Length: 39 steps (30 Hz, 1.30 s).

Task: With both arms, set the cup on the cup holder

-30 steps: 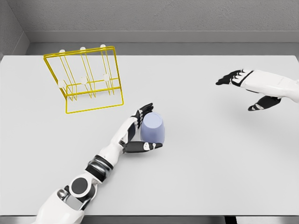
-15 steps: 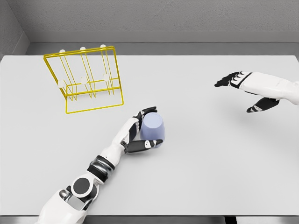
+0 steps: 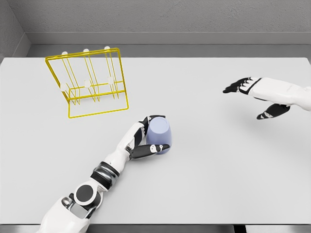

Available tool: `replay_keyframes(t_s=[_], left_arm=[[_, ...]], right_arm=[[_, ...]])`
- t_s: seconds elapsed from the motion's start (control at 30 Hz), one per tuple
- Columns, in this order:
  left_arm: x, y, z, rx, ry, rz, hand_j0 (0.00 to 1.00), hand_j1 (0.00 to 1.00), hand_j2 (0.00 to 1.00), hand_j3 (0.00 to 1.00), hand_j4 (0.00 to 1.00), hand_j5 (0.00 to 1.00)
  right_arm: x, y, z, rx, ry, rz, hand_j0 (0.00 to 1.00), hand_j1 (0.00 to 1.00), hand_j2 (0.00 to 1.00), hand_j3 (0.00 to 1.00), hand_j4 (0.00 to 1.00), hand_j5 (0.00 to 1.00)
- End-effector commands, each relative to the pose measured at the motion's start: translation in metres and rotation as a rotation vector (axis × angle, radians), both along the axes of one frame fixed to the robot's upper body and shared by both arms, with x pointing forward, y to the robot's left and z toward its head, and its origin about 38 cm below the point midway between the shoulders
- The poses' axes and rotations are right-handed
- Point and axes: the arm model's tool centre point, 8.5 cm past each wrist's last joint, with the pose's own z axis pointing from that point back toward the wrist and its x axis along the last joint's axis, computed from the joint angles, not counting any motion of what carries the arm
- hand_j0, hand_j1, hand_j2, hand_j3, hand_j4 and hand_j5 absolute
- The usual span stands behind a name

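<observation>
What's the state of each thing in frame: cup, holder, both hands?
cup: on the table, apparently upside down, wrapped by the left hand
cup holder: on the table at far left, tilted, no cup on it
left hand: fingers curled around the cup
right hand: open, holding nothing, far right above the table

Two glossy white, smooth-shelled arms with black joints; the left arm shows a round black-and-grey elbow disc and dark ribbed wrist rings; the five-fingered left hand (image 3: 146, 138) and right hand (image 3: 255, 94) have black fingers with white segments
</observation>
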Motion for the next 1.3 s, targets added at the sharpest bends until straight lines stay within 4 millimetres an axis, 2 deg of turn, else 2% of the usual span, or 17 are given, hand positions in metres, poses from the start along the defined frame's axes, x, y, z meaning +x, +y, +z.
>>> replay_keyframes(t_s=[0.0, 0.47, 0.7, 0.97, 1.07, 1.27], left_arm=[[0.0, 0.0, 0.001, -0.003, -0.003, 0.003, 0.7, 0.7, 0.7, 0.7, 0.7, 0.7], [0.002, 0.005, 0.007, -0.012, -0.024, 0.009, 0.69, 0.69, 0.69, 0.69, 0.69, 0.69], [0.001, 0.004, 0.023, -0.031, -0.064, 0.001, 0.69, 0.69, 0.69, 0.69, 0.69, 0.69], [0.007, 0.011, 0.052, -0.078, -0.138, 0.027, 0.69, 0.69, 0.69, 0.69, 0.69, 0.69], [0.007, 0.008, 0.056, -0.092, -0.146, 0.027, 0.69, 0.69, 0.69, 0.69, 0.69, 0.69], [0.015, 0.016, 0.069, -0.107, -0.187, 0.051, 0.69, 0.69, 0.69, 0.69, 0.69, 0.69]], right_arm=[[0.0, 0.0, 0.0, 0.003, 0.004, -0.002, 1.0, 1.0, 1.0, 1.0, 1.0, 1.0], [0.0, 0.001, -0.001, 0.007, 0.005, 0.0, 1.0, 1.0, 1.0, 1.0, 1.0, 1.0], [0.0, 0.002, -0.002, 0.007, 0.009, 0.003, 1.0, 1.0, 1.0, 1.0, 1.0, 1.0], [-0.001, 0.003, -0.004, 0.004, 0.013, 0.005, 1.0, 1.0, 1.0, 1.0, 1.0, 1.0], [-0.002, 0.003, -0.007, 0.003, 0.02, 0.004, 1.0, 1.0, 1.0, 1.0, 1.0, 1.0], [-0.002, 0.003, -0.007, 0.003, 0.022, 0.004, 1.0, 1.0, 1.0, 1.0, 1.0, 1.0]])
